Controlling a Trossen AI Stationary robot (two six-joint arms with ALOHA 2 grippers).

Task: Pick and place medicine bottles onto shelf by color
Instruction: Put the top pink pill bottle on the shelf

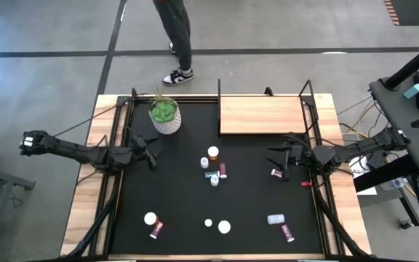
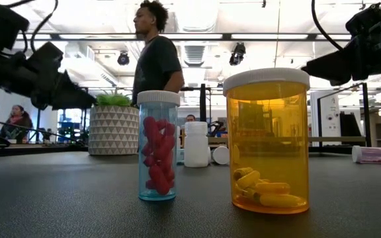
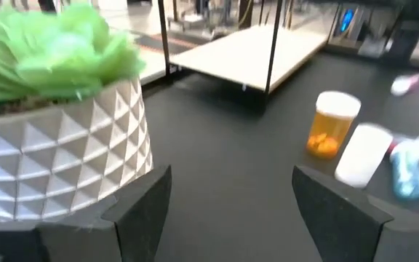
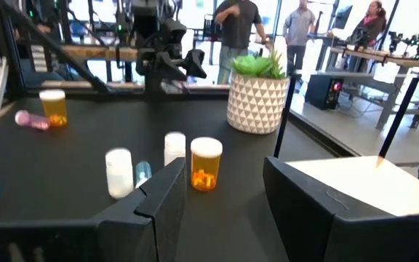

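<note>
Small medicine bottles stand and lie scattered on the black mat. An orange one [image 1: 213, 153] stands mid-table, with a cluster [image 1: 214, 175] just nearer. A pink one [image 1: 276, 173] lies by my right gripper [image 1: 273, 156], and more lie along the near edge [image 1: 225, 227]. The low view shows a blue bottle of pink pills [image 2: 158, 145] and an orange bottle [image 2: 266, 140] upright up close. The light-wood shelf [image 1: 262, 114] lies at the far right. My left gripper [image 3: 231, 189] hovers open beside the plant pot [image 3: 64, 145]. My right gripper [image 4: 222, 171] is open near the shelf's near edge, nothing between its fingers.
A white pot with a green plant [image 1: 165, 115] stands far left of centre, close to my left gripper. Black posts [image 1: 305, 98] rise at the shelf's ends. A person [image 1: 177, 36] stands beyond the far edge. Bare mat lies between the bottle groups.
</note>
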